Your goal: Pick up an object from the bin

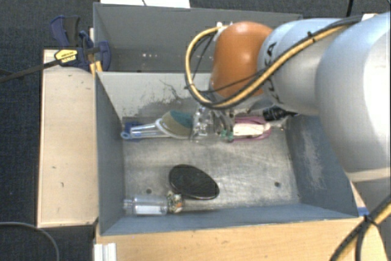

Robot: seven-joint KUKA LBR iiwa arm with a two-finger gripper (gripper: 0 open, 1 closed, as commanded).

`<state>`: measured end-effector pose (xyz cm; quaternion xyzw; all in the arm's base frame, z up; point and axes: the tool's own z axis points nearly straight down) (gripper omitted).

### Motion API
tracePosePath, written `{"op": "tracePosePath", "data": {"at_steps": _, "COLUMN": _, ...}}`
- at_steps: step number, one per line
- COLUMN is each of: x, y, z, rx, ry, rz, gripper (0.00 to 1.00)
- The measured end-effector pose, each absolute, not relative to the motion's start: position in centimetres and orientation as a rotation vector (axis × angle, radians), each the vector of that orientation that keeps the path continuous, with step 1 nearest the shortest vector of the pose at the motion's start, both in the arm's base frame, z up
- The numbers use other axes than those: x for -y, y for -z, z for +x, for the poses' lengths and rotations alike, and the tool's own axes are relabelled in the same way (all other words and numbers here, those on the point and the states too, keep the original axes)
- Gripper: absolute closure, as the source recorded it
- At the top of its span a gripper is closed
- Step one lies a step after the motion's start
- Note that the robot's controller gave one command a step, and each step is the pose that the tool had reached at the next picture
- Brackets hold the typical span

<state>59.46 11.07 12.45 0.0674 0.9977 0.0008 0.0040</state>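
- Scoop (156,128) w/ blue handle and white bowl, teal inside: lies along the foot of the bin's far wall, left of centre, handle pointing left, bowl end to the right.
- Gripper (206,125) is down low at the far wall, just beside the scoop's bowl end, on its right; looks to be touching or nearly so, can't tell which.
- How far open the gripper is: can't tell, the metal tip is too cluttered to read. Nothing seen held in it.
- Pink-white item (250,130), long and flat-lying, is just right of the gripper, also against the far wall; its right end goes under the arm.
- So the gripper sits between scoop and pink-white item.
- Black oval pad (193,183) lies flat on the bin floor nearer the front, well apart from the gripper, approx. below it in the view.
- Clear tube (146,206) lies along the front wall, lower left corner, w/ a small brownish end on its right, touching or just beside the pad's left edge.
- Bin (259,165): grey metal, floor scuffed, mostly bare in the middle and on the right.
- Orange cover (239,58) on the wrist is right above the gripper; cables (189,70) loop round its left side and run back along the arm to the right.
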Motion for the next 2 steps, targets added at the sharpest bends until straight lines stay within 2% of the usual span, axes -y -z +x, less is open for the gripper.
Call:
{"op": "tracePosePath", "data": {"at_steps": 1, "x": -5.9, "y": -11.2, "z": 54.0, "rx": -3.143, "ry": 0.003, "rz": -0.043, "gripper": 1.00}}
{"op": "tracePosePath", "data": {"at_steps": 2, "x": -4.4, "y": -25.8, "z": 53.0, "rx": -3.103, "ry": 0.001, "rz": -0.423, "gripper": 1.00}}
